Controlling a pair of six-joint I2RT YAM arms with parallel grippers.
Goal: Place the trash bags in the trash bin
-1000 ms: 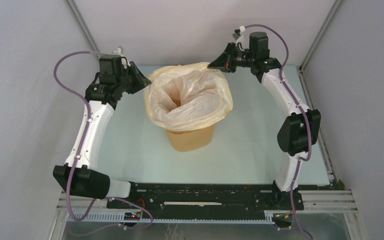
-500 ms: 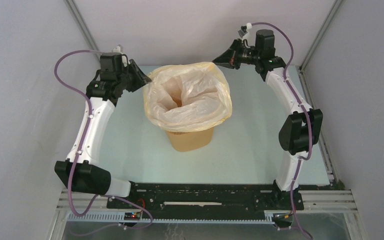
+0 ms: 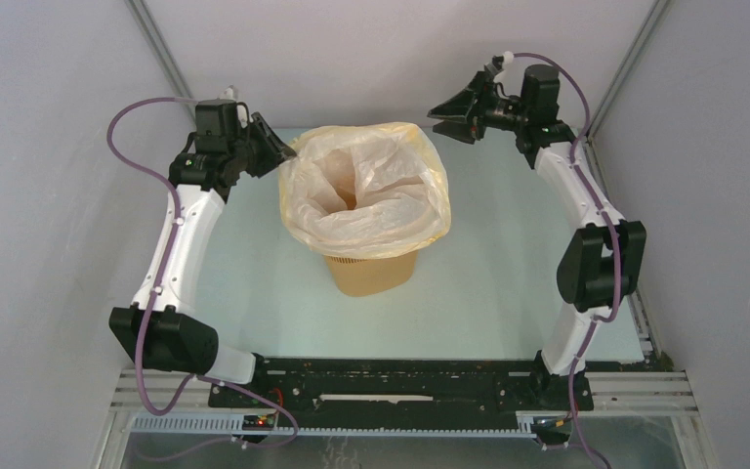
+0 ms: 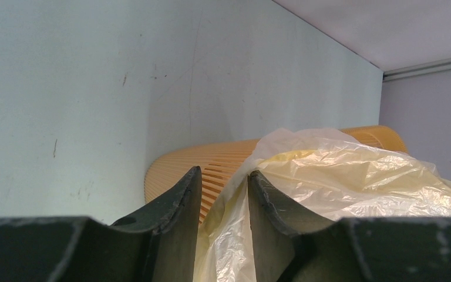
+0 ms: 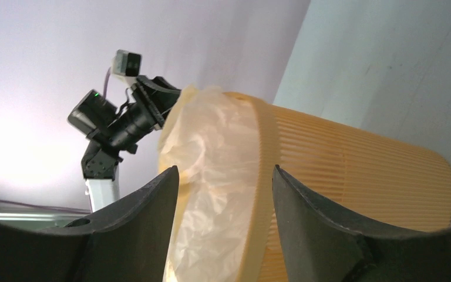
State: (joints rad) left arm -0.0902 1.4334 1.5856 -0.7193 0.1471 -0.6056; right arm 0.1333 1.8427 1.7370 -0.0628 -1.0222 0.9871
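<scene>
The yellow-orange ribbed trash bin (image 3: 371,275) stands mid-table. The cream translucent trash bag (image 3: 366,191) lines it, its mouth folded out over the rim. My left gripper (image 3: 281,156) is at the bag's left rear edge. In the left wrist view the gripper (image 4: 223,170) has its jaws a little apart, with the bag's film (image 4: 352,176) hanging loose between them and the bin's ribs (image 4: 211,161) showing in the gap. My right gripper (image 3: 437,109) is open and empty, clear of the rim at the right rear. The right wrist view (image 5: 224,167) shows bag (image 5: 211,153) and bin (image 5: 358,170) beyond.
The pale green table (image 3: 508,274) is closed in by grey walls on the left, rear and right. The black base rail (image 3: 400,381) runs along the near edge. My left arm's wrist (image 5: 123,120) shows across the bin in the right wrist view.
</scene>
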